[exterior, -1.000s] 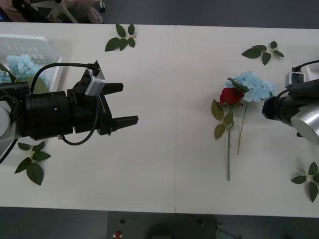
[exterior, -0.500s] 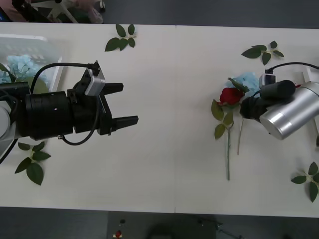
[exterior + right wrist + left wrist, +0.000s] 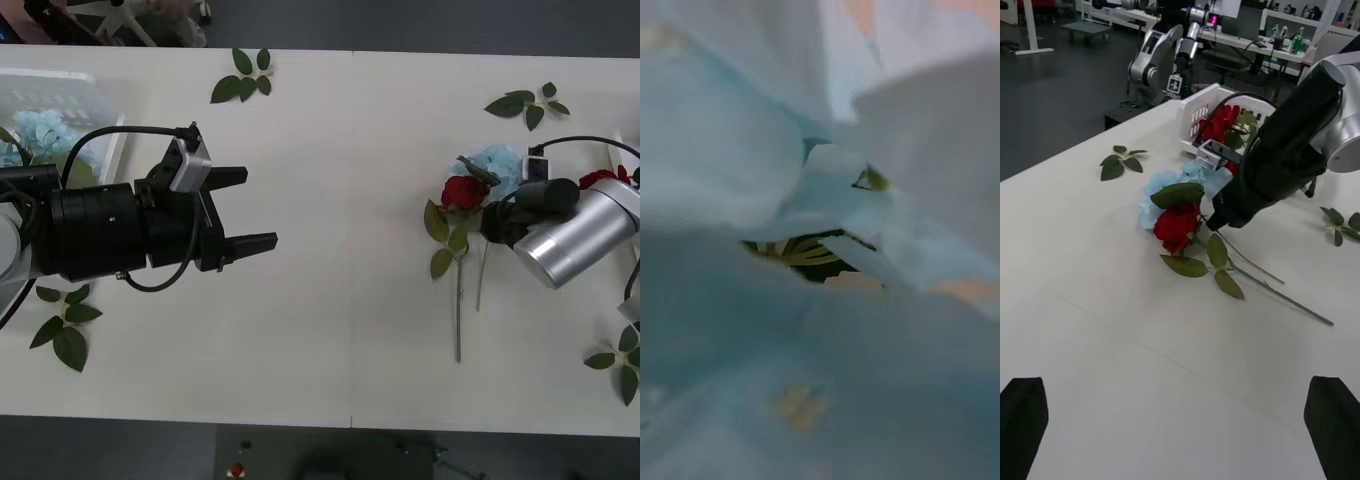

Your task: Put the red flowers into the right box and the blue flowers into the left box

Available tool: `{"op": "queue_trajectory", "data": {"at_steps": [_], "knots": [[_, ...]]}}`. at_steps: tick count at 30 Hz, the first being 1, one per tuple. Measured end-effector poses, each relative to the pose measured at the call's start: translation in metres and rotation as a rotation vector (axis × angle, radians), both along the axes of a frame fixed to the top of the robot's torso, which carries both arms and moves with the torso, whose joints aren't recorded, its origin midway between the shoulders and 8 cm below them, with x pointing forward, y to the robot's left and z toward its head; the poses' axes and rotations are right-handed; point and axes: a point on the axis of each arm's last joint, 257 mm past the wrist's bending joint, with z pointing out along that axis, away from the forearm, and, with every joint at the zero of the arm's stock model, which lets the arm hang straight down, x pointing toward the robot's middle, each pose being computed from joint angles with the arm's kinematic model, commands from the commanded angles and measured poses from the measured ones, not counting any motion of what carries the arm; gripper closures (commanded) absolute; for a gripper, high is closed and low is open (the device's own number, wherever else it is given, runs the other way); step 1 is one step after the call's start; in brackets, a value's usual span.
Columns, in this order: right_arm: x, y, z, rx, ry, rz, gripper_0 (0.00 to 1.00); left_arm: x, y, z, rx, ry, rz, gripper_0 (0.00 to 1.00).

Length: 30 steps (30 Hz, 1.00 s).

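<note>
While the left gripper (image 3: 262, 210) hangs idle over the tabletop's (image 3: 330, 330) left half, jaws wide apart and empty, the right gripper (image 3: 492, 222) noses into the blue flowers (image 3: 497, 162) near the right edge. Whether its jaws have closed, I cannot tell. The red flowers (image 3: 463, 192) lie touching that blue cluster, so a grasp could snag the rose too. Farther off, the left box (image 3: 75, 85) fills the far left corner.
</note>
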Motion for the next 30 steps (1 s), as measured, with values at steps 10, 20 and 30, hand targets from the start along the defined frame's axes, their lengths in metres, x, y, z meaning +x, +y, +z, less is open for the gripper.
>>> {"op": "queue_trajectory", "data": {"at_steps": [10,20,30], "knots": [[0.004,0.010,-0.020,0.031,0.001,-0.003,0.57,0.000,0.000,0.000,0.000,0.000,0.000,0.00],[0.020,0.011,-0.010,0.011,-0.014,-0.016,1.00,0.000,0.000,0.000,0.000,0.000,0.000,0.00],[0.023,0.013,0.001,0.053,-0.009,-0.014,1.00,0.000,0.000,0.000,0.000,0.000,0.000,0.00]]}}
